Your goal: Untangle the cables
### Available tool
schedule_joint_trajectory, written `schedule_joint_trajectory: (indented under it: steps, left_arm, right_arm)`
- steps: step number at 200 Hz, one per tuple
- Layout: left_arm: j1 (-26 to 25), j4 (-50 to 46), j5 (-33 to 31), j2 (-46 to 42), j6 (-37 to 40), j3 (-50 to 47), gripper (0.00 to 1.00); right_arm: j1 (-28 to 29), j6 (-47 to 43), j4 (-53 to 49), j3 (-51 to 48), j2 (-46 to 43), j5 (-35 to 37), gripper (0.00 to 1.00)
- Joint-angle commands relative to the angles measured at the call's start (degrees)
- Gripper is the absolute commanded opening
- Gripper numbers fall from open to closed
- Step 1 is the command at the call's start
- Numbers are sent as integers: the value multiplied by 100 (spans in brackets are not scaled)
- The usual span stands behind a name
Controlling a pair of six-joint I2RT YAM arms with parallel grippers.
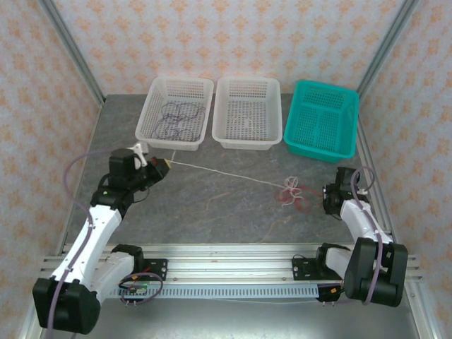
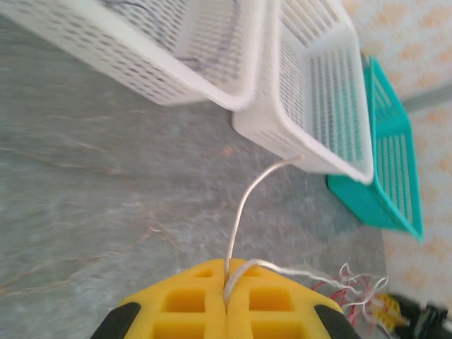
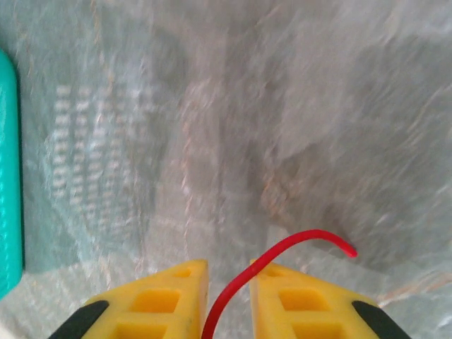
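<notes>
White cable [image 1: 226,172]: drawn in a nearly straight line across the table [image 1: 212,212], from the left gripper to the knot on the right; in the left wrist view it [image 2: 240,212] rises in an arc from the fingers
Knot [image 1: 291,192]: a small snarl of reddish and white strands lying just left of the right gripper, near the table's right side
Red cable [image 3: 282,247]: curls up between the right fingers, its free end in the air
Dark cables [image 1: 176,119]: loosely coiled inside the far-left white basket [image 1: 173,144]
Left gripper [image 2: 227,272]: clenched on the white cable, just near of that basket's corner
Right gripper [image 3: 229,272]: fingers slightly apart with the red strand between them; whether it is pinched lower down cannot be told
Step in hand: judged to be pulling the white strand free of the knot
Doing it well: draw leftward slowly, low and in line with the strand, while the right side anchors the red one; ease off if the knot drags or tightens
Other basket: teal basket [image 1: 319,154], far right
</notes>
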Motion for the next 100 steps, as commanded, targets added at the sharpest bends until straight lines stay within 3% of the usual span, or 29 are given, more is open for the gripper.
schedule_joint_trajectory:
  steps: [1,44,56,68,82,100]
  left_arm:
    - [335,-179,374,-228,-248,-10,0]
    - [658,-360,451,-275,-194,3,0]
    - [655,-347,523,-252,-88,-2,0]
    - [655,-321,642,-176,-52,-44,0]
    - [650,-291,817,-75,-13,-119,0]
    - [647,-374,853,-73,107,-185,0]
  right_arm:
    - [-221,-330,-324,132,-62,384,22]
    - [-451,-630,-289,244,-96,234,18]
    - [-422,-1038,95,234,-139,-269,21]
    - [-309,-1618,637,223,-175,-1060,31]
    - [224,-2410,653,432,-326,-1472,37]
    - [1561,-3275,504,715,-579,-1260,41]
